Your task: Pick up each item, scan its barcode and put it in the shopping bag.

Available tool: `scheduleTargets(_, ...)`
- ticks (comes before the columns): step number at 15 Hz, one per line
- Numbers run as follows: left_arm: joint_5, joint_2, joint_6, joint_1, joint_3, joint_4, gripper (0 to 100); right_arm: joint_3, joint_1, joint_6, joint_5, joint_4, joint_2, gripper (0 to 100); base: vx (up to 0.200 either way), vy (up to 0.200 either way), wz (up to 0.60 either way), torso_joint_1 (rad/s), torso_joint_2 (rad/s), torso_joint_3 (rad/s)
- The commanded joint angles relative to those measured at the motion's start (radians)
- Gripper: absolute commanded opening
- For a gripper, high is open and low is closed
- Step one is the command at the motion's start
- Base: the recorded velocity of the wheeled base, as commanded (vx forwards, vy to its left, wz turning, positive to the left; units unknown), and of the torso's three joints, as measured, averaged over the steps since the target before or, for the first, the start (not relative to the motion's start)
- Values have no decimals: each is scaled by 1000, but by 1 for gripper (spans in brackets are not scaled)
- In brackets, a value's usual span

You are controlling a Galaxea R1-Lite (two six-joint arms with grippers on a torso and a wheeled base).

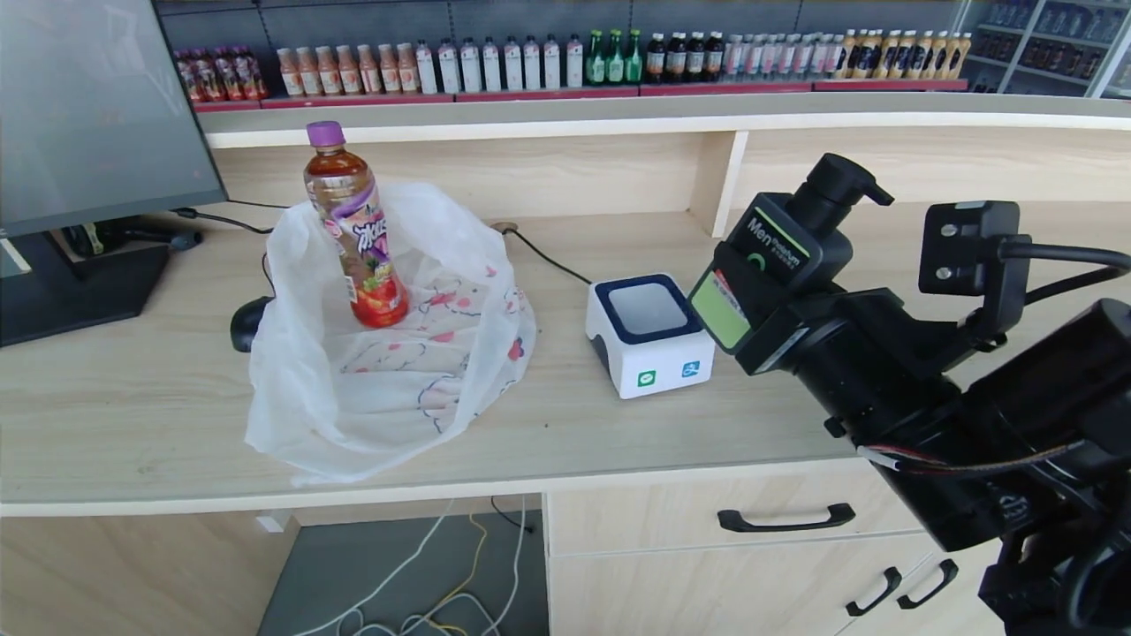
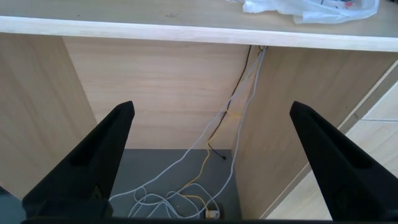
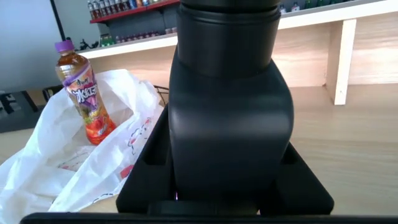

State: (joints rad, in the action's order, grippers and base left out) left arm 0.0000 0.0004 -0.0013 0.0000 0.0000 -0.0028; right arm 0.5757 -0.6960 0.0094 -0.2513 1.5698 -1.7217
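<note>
1. The right gripper (image 1: 778, 318) is clamped on a black pump bottle (image 1: 795, 238), which it holds tilted in the air just to the right of the scanner (image 1: 648, 334). Where the barcode sits cannot be told, so a side turned away from the scanner's window would likely give no read.
2. The pump bottle looks smooth and top-heavy, and it could slip in the grip if it is turned sharply.
3. The scanner stands between the pump bottle and the shopping bag (image 1: 389, 389). A low sweep across could knock it along the counter (image 1: 132, 424).
4. The shopping bag is limp, and a tea bottle (image 1: 355, 230) stands upright inside it. A careless drop could topple that bottle or catch the bag's rim and drag it.
5. The left gripper (image 2: 211, 107) hangs in front of the counter edge, its fingers wide apart and holding nothing. Moving carelessly, it could strike the edge or snag the cables (image 2: 211, 134).
</note>
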Motion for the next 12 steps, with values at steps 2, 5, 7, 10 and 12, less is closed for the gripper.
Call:
scheduleTargets(2, 0, 0, 1, 0, 0, 0, 100, -2, 0, 0, 0, 1, 8, 0, 0, 200, 0, 7, 0, 2)
scheduleTargets(5, 0, 0, 3, 0, 0, 0, 100, -2, 0, 0, 0, 1, 21, 0, 0, 67, 0, 1, -1, 2)
scheduleTargets(7, 0, 0, 3, 0, 0, 0, 100, 7, 0, -3, 0, 1, 21, 0, 0, 0, 0, 0, 0, 0)
scheduleTargets(10, 0, 0, 3, 0, 0, 0, 100, 18, 1, 3, 1, 1, 11, 0, 0, 0, 0, 0, 0, 0)
scheduleTargets(12, 0, 0, 3, 0, 0, 0, 100, 42, 3, 23, 1, -1, -7, 0, 0, 0, 0, 0, 0, 0)
